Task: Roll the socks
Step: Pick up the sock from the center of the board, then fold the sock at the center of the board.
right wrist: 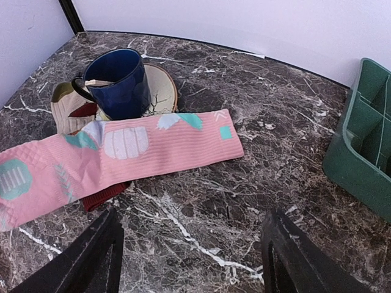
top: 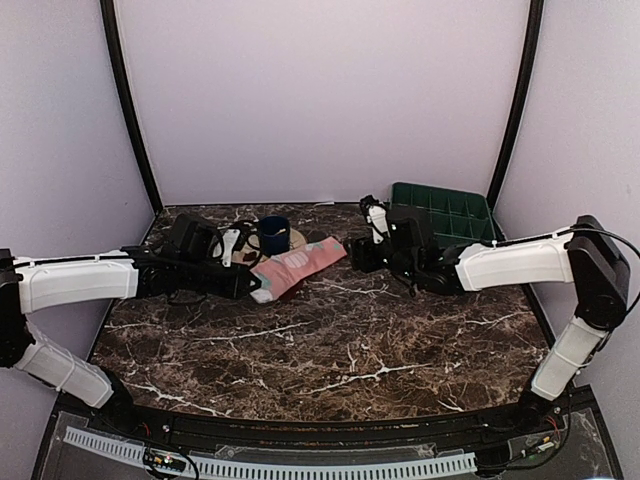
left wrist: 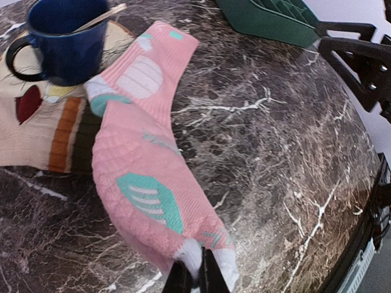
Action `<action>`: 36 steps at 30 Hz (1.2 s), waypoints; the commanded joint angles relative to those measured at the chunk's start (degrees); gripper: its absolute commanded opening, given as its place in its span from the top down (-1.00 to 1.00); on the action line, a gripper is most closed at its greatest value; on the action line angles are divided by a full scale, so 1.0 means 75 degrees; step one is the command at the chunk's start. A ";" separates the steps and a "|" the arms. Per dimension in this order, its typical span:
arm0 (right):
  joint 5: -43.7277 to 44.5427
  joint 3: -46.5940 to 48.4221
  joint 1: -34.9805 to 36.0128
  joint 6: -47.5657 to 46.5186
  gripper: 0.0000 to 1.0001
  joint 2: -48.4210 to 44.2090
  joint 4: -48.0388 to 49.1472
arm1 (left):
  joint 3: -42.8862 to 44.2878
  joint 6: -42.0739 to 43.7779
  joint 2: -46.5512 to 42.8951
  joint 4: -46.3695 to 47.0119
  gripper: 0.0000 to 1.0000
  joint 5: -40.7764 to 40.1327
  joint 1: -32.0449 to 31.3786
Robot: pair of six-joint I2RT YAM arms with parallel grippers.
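A pink sock (top: pixel 297 265) with teal and white patches is held up off the table by its toe end at the back middle of the marble table. It shows in the left wrist view (left wrist: pixel 146 171) and the right wrist view (right wrist: pixel 128 149). My left gripper (top: pixel 248 284) is shut on its white toe end (left wrist: pixel 201 259). A second cream sock (left wrist: pixel 43 131) with brown and red stripes lies partly under the pink one. My right gripper (top: pixel 357 252) is open and empty, just right of the pink sock's cuff (right wrist: pixel 223 137), its fingers (right wrist: pixel 85 259) wide apart above bare marble.
A dark blue mug (top: pixel 273 233) stands on a round saucer (right wrist: pixel 162 85) behind the socks, touching them. A green compartment tray (top: pixel 445 213) stands at the back right. Purple walls enclose the table.
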 commanded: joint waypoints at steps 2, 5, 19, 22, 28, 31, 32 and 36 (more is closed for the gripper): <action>0.0359 -0.0322 0.0072 0.0154 -0.42 -0.0323 0.0078 | 0.0540 0.1073 -0.0138 -0.0679 1.00 0.1087 -0.0319; 0.0448 -0.0511 0.0077 0.0336 -0.42 -0.0482 0.0055 | 0.0860 0.1360 0.0000 -0.0980 1.00 0.1487 -0.0510; 0.0529 -0.1861 0.0079 0.1843 -0.40 -0.1464 -0.0103 | 0.1336 0.1765 0.0431 -0.0332 1.00 0.3894 -0.1142; 0.0496 -0.2085 0.0084 0.2209 -0.39 -0.1658 -0.0404 | 0.1320 0.1901 0.0647 -0.0218 1.00 0.4634 -0.1277; 0.0349 -0.2496 0.0082 0.3200 -0.38 -0.1903 -0.0822 | 0.1376 0.2288 0.0977 -0.0383 1.00 0.5342 -0.1574; 0.0294 -0.2498 0.0087 0.3517 -0.39 -0.1719 -0.1005 | 0.1098 0.2410 0.0839 -0.0496 1.00 0.4870 -0.1577; 0.0320 -0.2448 0.0087 0.3585 -0.39 -0.1615 -0.1133 | 0.0922 0.2400 0.0752 -0.0472 1.00 0.4615 -0.1577; 0.0384 -0.2105 0.0090 0.3709 -0.42 -0.1078 -0.1640 | 0.0151 0.2079 0.0358 -0.0251 1.00 0.3267 -0.1577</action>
